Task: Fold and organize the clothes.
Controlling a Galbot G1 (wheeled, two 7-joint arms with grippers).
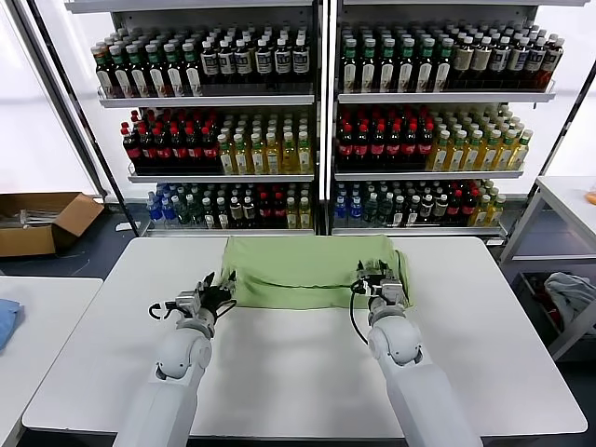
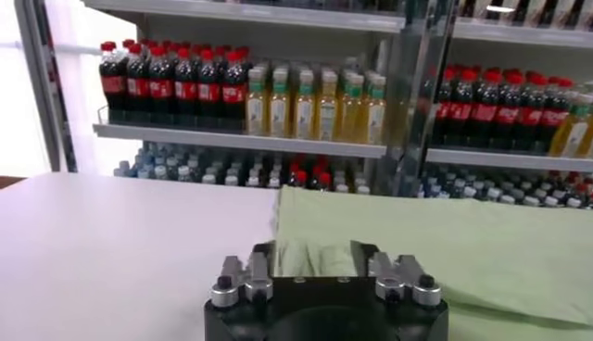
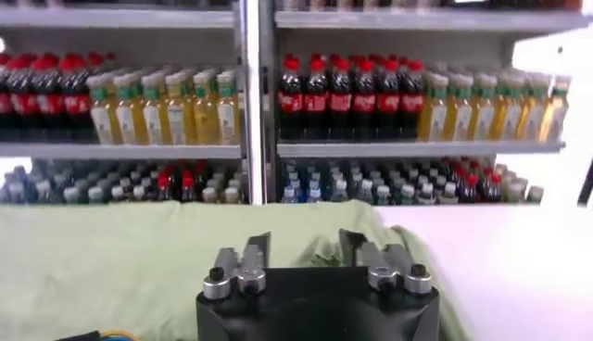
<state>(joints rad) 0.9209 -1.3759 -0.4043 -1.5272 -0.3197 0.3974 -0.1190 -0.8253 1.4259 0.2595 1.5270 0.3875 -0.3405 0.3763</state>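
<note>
Nearest the robot, both arms reach forward over the white worktop (image 1: 298,372). The left tool (image 1: 216,296) sits at the near left corner of the light green shirt (image 1: 312,270); its fingers (image 2: 262,262) stand apart, with the shirt's folded edge lying just beyond and between them, not clamped. The right tool (image 1: 377,279) rests over the near right part of the shirt, close to its bunched right edge; its fingers (image 3: 257,251) are likewise apart, with green fabric directly beneath and ahead of them and nothing gripped.

The shirt lies flat in a folded, roughly rectangular shape at the far middle of the worktop, its long edge running left to right between the two tools. In the left wrist view the upper layer overlaps a lower layer along the near edge. The right end is rumpled into small folds. Collar, buttons and logo cannot be made out.

To the left stands a second white worktop (image 1: 37,307) bearing a blue cloth (image 1: 6,318) at its edge. On the floor far left lies an open cardboard box (image 1: 42,222). To the right, a pale grey fabric bundle (image 1: 570,293) sits low beside another table.

Farthest away, shelving (image 1: 321,102) holds rows of drink bottles (image 1: 382,135) with red, white and green caps.
</note>
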